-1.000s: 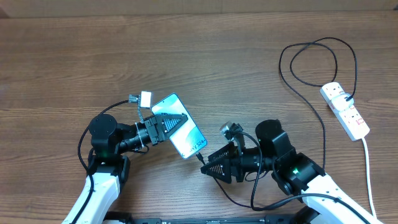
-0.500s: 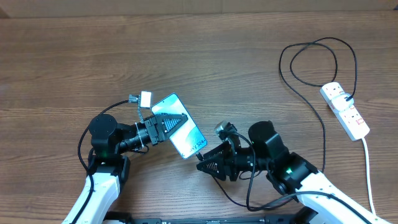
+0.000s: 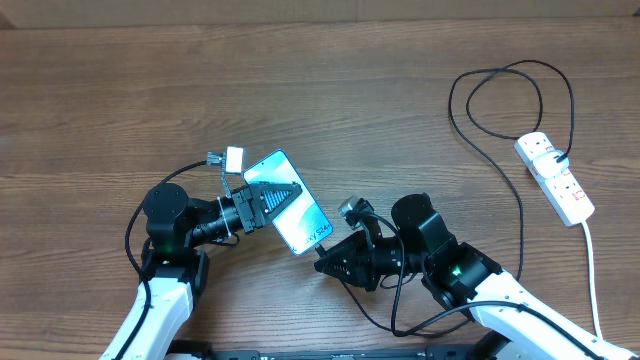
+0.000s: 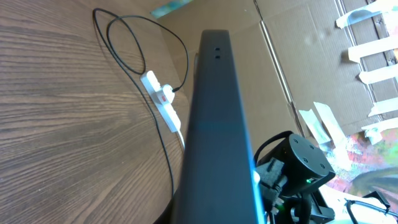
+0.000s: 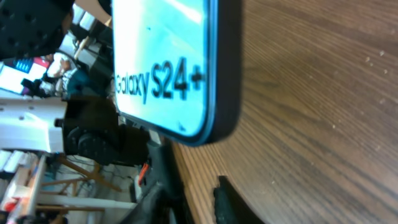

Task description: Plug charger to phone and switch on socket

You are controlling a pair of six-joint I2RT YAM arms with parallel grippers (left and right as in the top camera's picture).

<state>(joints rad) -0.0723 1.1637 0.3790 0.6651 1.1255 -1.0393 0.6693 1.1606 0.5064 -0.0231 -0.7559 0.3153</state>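
Note:
The phone [image 3: 306, 222], with its light blue screen, is held tilted off the table by my left gripper [image 3: 272, 197], which is shut on its middle. In the left wrist view the phone [image 4: 217, 124] shows edge-on and dark. In the right wrist view its screen [image 5: 163, 65] reads "Galaxy S24+". My right gripper [image 3: 328, 264] is closing on the charger's black connector tip [image 3: 319, 251], right at the phone's lower end. The charger cable [image 3: 520, 215] loops back to the socket [image 3: 555, 178], a white power strip at the far right, which also shows in the left wrist view [image 4: 163, 101].
The strip's thick white cord [image 3: 592, 270] runs to the front right edge. The black cable forms a loop [image 3: 505, 95] behind the strip. Cardboard [image 4: 298, 56] stands beyond the table's far side. The table is bare brown wood [image 3: 300, 80].
My right arm has moved left, while the connector tip has stayed at the phone's lower end. The left arm and the phone have not moved.

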